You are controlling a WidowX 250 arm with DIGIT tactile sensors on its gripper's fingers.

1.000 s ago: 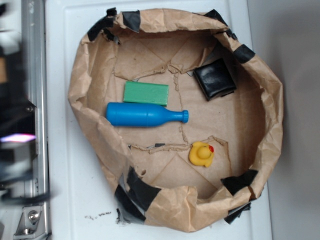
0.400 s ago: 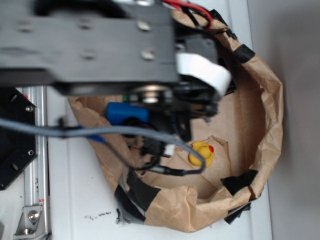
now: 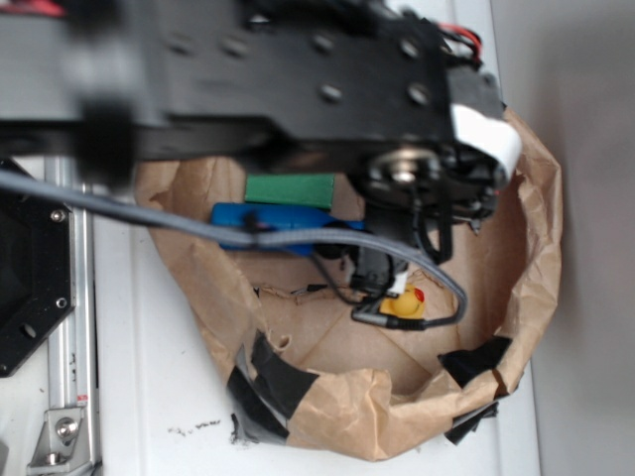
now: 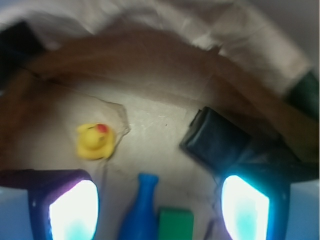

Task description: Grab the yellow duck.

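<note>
- Hovering above the crumpled brown paper nest (image 3: pixel 526 248) on the white counter (image 3: pixel 149 397), the black robot arm (image 3: pixel 298 79) hid most of it;
- jaws (image 4: pixel 159 205) stood wide apart, holding nothing;
- small yellow rubber duck (image 4: pixel 95 141) lay on the paper floor, beyond the left finger;
- blue plastic bottle (image 4: pixel 141 210) and green block (image 4: pixel 176 225) lay between the fingers; black square pouch (image 4: pixel 217 140) lay right.

The arm (image 3: pixel 248 79) reaches across, its gripper (image 4: pixel 159 205) empty with jaws spread wide.
</note>
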